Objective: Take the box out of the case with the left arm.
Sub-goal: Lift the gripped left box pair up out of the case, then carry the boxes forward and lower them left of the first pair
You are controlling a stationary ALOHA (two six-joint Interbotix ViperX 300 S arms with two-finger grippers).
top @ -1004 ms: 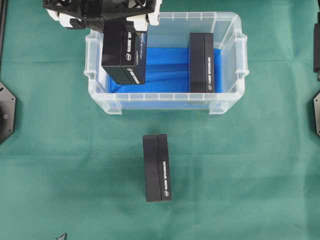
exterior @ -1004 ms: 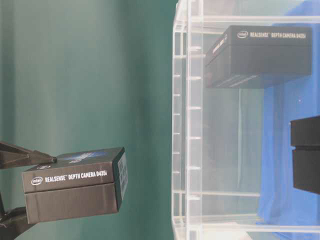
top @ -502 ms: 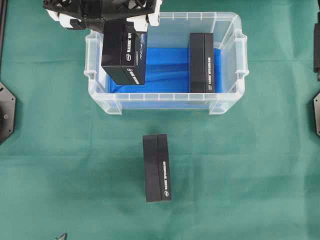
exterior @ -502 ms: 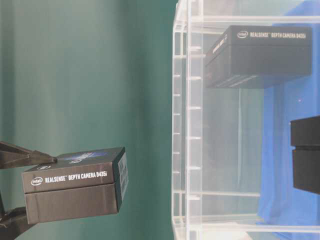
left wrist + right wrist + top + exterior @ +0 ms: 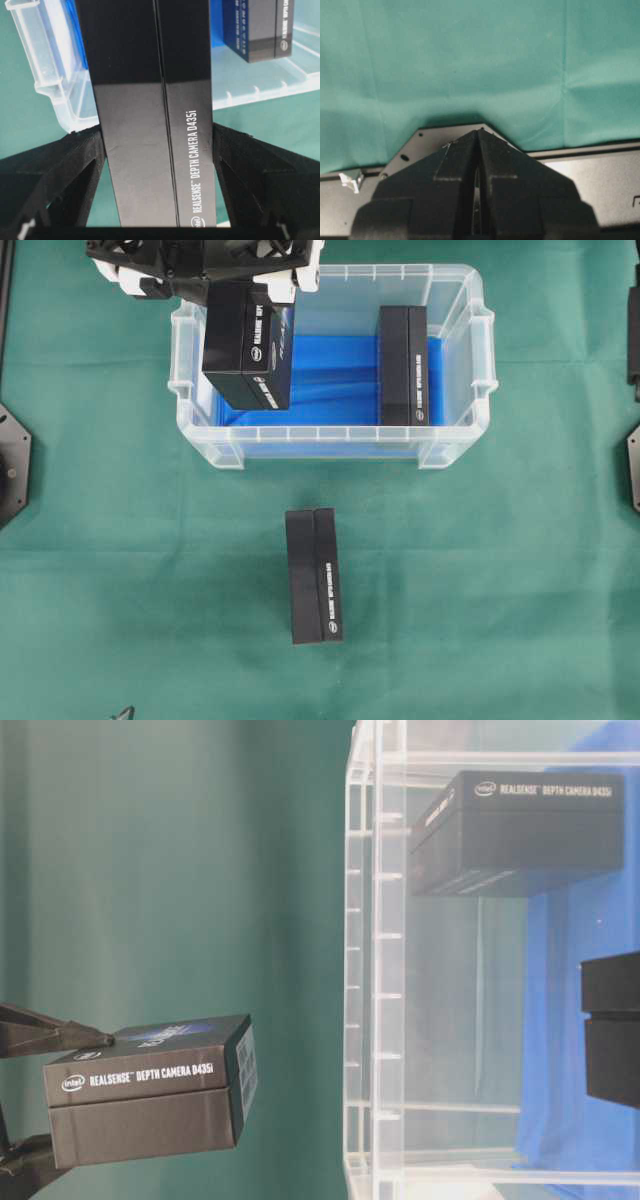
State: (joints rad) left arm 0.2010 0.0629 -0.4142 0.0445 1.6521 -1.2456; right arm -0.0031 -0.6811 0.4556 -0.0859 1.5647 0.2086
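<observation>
While gripped end-on, box (image 5: pixel 247 343) hangs above case (image 5: pixel 455 360) left half | left gripper (image 5: pixel 157 165) clamps its sides | right gripper (image 5: pixel 479 131) pinched closed, empty, over green cloth (image 5: pixel 470 60)

Gripped box (image 5: pixel 145 1090) outside case (image 5: pixel 375 970)

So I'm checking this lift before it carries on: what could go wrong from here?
The left hand grips the held box only at one end, so it could tilt or slip. It hangs above the case, near the left rim, and may clip it. The second box remains inside.
</observation>
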